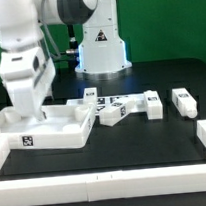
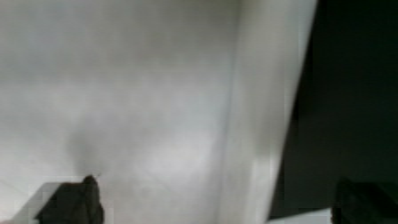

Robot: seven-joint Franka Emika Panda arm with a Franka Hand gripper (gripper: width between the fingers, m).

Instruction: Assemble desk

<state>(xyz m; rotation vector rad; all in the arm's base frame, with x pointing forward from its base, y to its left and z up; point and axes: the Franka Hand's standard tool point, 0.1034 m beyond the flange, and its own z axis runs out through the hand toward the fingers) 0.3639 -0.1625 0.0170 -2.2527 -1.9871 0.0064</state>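
White robot arm [image 1: 26, 67] hung over white rimmed plastic tabletop [image 1: 71, 134] at black table [image 1: 144, 140] edge, exterior view's left, short white tagged square legs [image 1: 117, 108] lay mid-table

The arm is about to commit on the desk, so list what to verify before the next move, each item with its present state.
1. Pincer open: ok, the fingertips stand wide apart with nothing gripped.
2. Pincer above the tabletop: ok, the wrist view shows its white surface underneath.
3. Tabletop rim between the fingertips: ok, one tip is on either side of it.
4. Fingertips touching the tabletop: cannot tell.
5. Loose legs clear of the arm: ok, they lie to the exterior view's right of it.
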